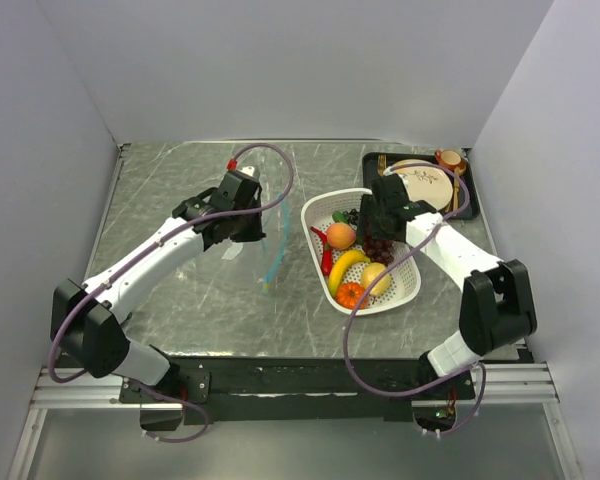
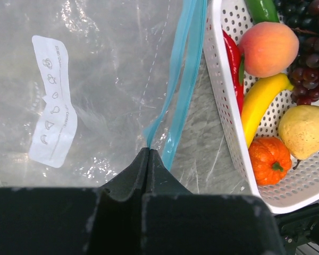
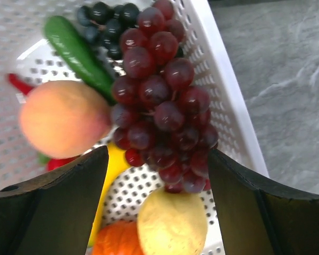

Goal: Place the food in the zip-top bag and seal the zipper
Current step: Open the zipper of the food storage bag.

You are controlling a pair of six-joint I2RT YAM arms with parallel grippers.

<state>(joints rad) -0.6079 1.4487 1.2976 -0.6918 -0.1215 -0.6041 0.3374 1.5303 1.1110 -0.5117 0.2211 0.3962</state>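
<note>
My left gripper [image 2: 149, 151] is shut on the mouth edge of the clear zip-top bag [image 2: 106, 79], right at its teal zipper [image 2: 186, 69]. The bag hangs lifted over the table, left of the white basket [image 1: 405, 285]. The food lies in the basket: dark grapes [image 3: 159, 106], peach [image 3: 61, 119], pear [image 3: 173, 223], orange tomato [image 3: 117, 241], banana [image 2: 258, 101], red chili [image 2: 233, 58] and a green piece [image 3: 77, 50]. My right gripper [image 3: 158, 159] hovers open over the basket. The lower end of the grape bunch sits between its fingers.
A black tray [image 1: 375, 162] at the back right holds a beige plate [image 1: 425, 185] and an orange cup [image 1: 450, 158]. Grey walls close in the marble table [image 1: 180, 300] on three sides. The basket's rim stands close to the bag's mouth.
</note>
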